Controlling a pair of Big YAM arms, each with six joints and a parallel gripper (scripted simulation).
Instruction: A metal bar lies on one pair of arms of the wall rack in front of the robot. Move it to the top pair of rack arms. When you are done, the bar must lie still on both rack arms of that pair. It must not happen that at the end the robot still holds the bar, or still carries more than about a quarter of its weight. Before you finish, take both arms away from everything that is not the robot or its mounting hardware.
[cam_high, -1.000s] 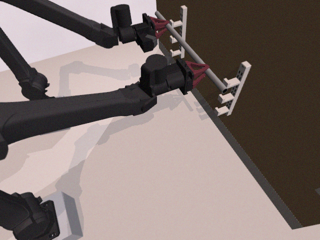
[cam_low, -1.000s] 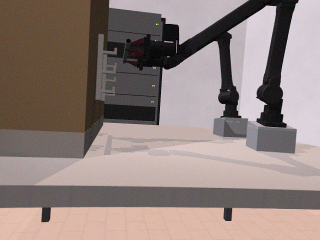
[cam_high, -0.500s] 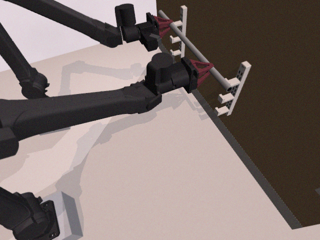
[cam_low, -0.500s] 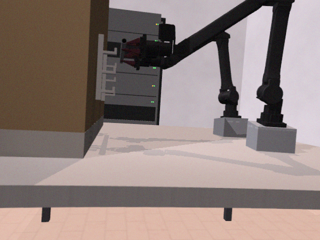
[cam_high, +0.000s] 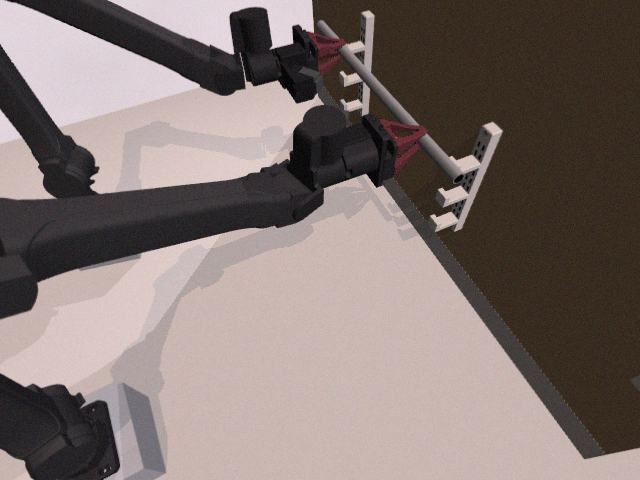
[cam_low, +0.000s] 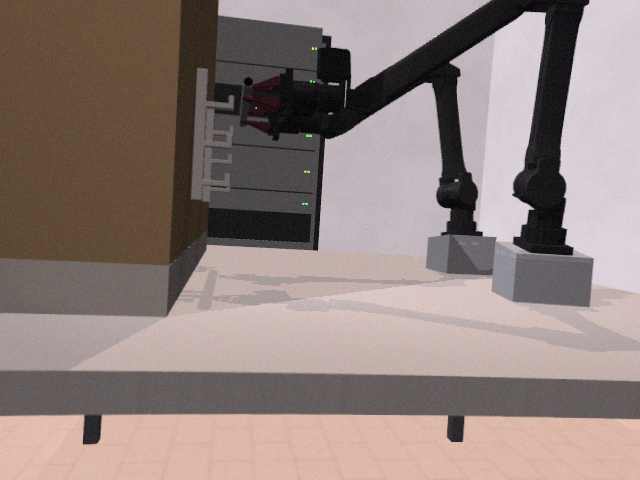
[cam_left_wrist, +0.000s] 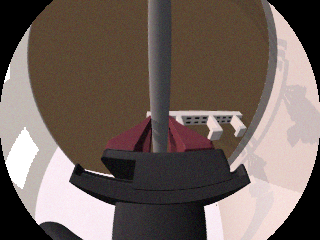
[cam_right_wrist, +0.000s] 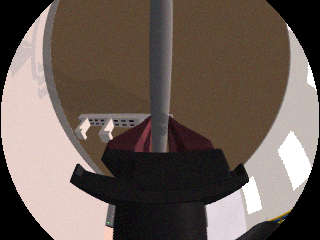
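In the top view, the metal bar (cam_high: 385, 96) (cam_low: 248, 81) (cam_left_wrist: 160, 60) (cam_right_wrist: 161, 60) spans between the left gripper (cam_high: 342, 46) (cam_left_wrist: 160, 119) at the far end and the right gripper (cam_high: 422, 133) (cam_right_wrist: 159, 120) nearer, before the wall rack (cam_high: 480, 175) (cam_low: 200, 134) (cam_left_wrist: 215, 114) (cam_right_wrist: 100, 116) at right.

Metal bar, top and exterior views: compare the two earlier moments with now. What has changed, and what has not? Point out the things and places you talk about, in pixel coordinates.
The metal bar (cam_high: 387, 95) (cam_low: 242, 109) (cam_left_wrist: 160, 60) (cam_right_wrist: 161, 60) has moved towards the wall rack (cam_high: 479, 175) (cam_low: 201, 134) (cam_left_wrist: 200, 114) (cam_right_wrist: 112, 116), at about the same height. The left pincer (cam_high: 342, 43) (cam_low: 247, 97) (cam_left_wrist: 160, 119) and right pincer (cam_high: 424, 130) (cam_low: 244, 121) (cam_right_wrist: 159, 120) moved with it. Nothing was newly gripped or released: both remain shut on the bar. The rack stayed put.
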